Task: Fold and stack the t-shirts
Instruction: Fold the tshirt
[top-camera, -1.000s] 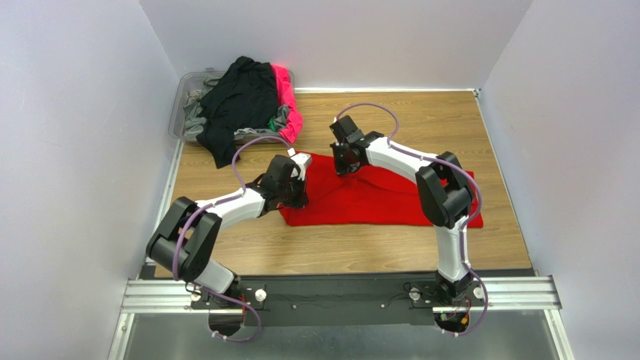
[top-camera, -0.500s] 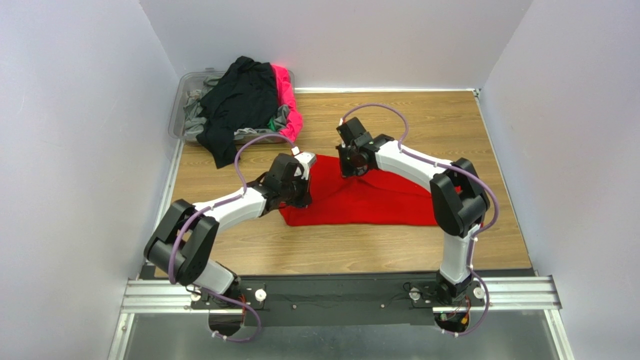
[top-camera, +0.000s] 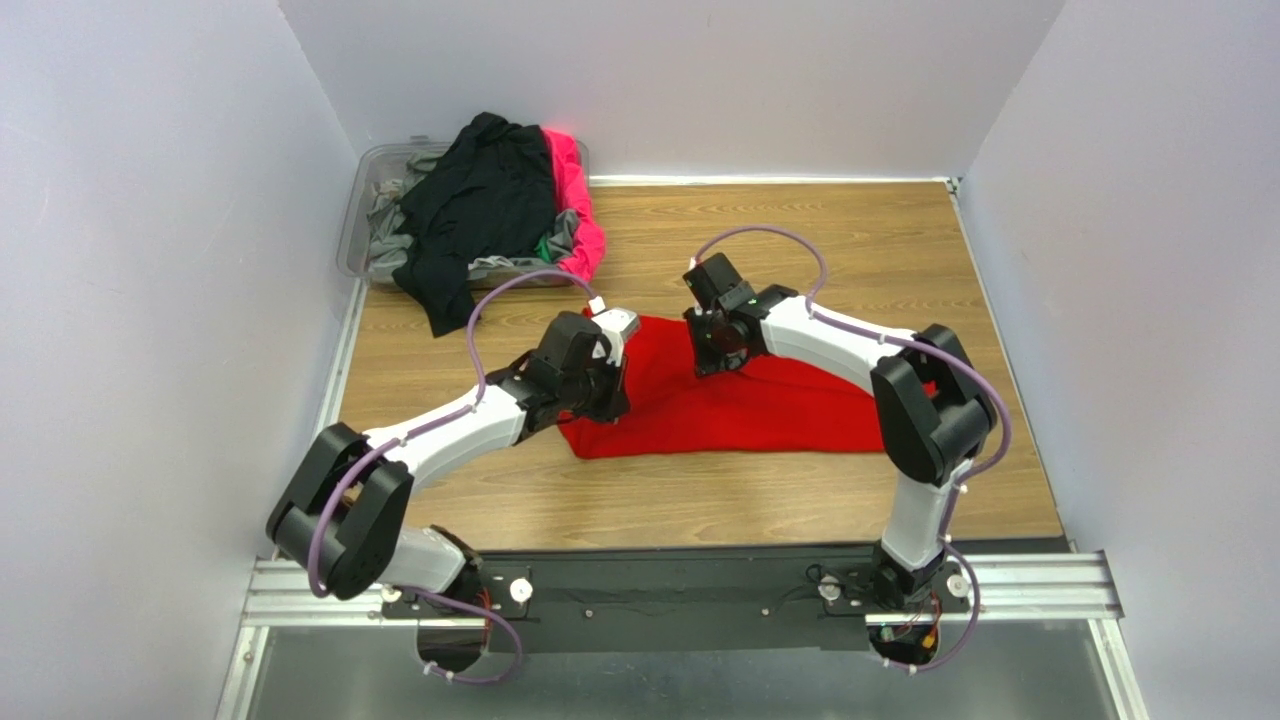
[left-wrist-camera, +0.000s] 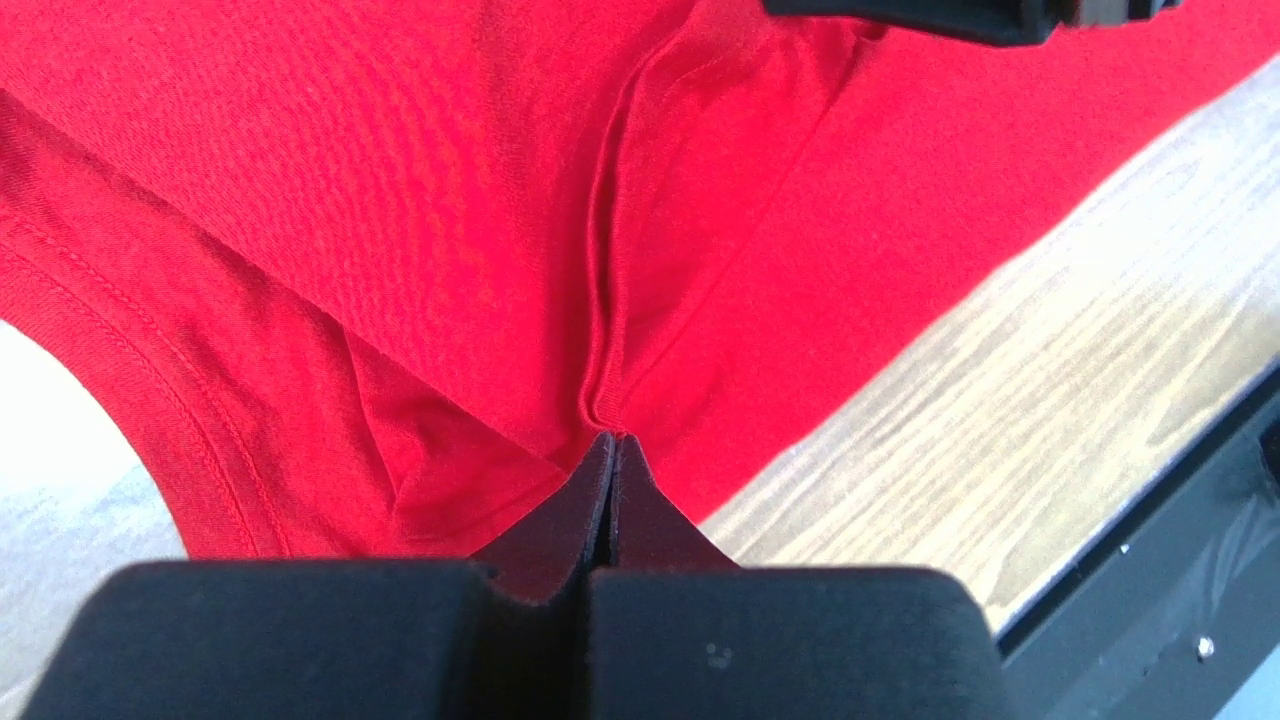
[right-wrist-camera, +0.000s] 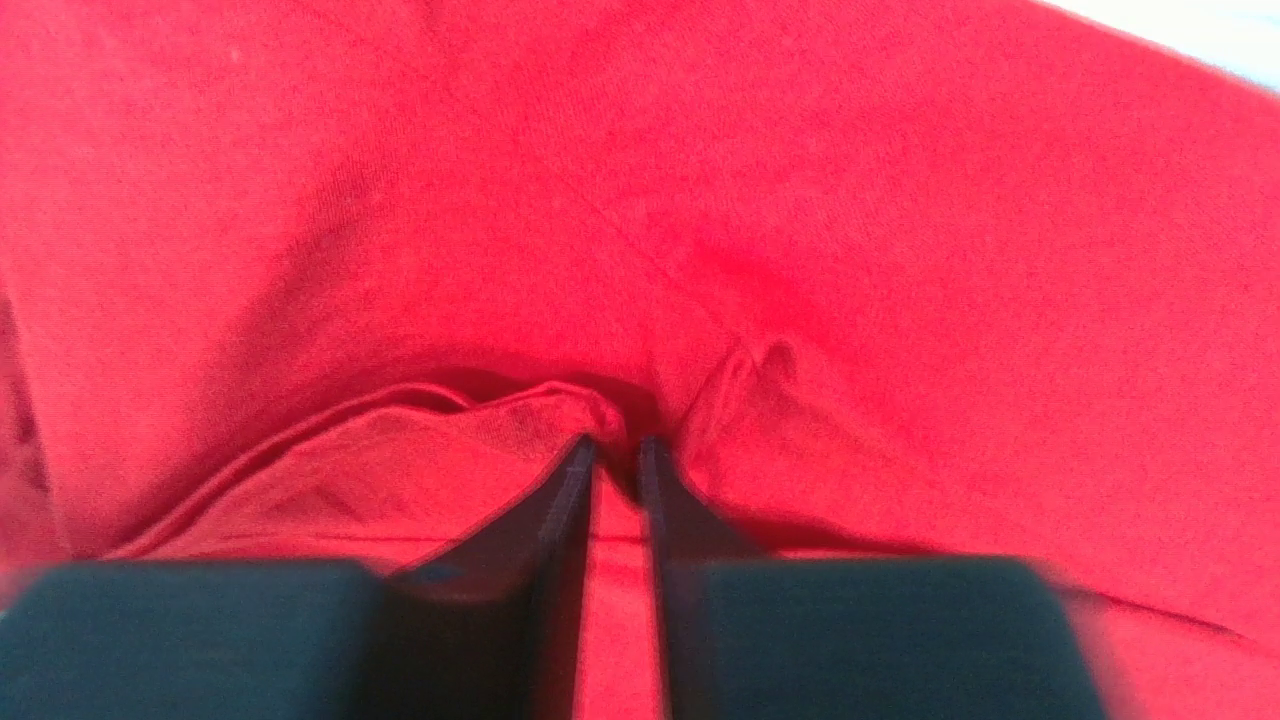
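Observation:
The bright red t-shirt (top-camera: 751, 408) lies flat on the wooden table, partly folded. My left gripper (top-camera: 610, 393) is at its left edge, shut on a pinched crease of the red t-shirt (left-wrist-camera: 451, 195), which runs straight into the closed tips (left-wrist-camera: 613, 440). My right gripper (top-camera: 711, 357) is low over the shirt, in from its far edge. Its jaws (right-wrist-camera: 616, 447) stand a narrow gap apart, with bunched red cloth (right-wrist-camera: 842, 225) at the tips and showing through the gap. More t-shirts, black (top-camera: 481, 195) and hot pink (top-camera: 580, 218) among them, are heaped at the back left.
A clear plastic bin (top-camera: 365, 195) at the back left holds the heap, and the black shirt hangs over its front onto the table. Bare wood (top-camera: 842, 240) shows beyond and to the right of the red shirt. Grey walls close in both sides.
My right gripper has slid nearer and rightward over the red shirt, and its jaws have parted slightly. The left gripper kept its pinch and shifted a little right.

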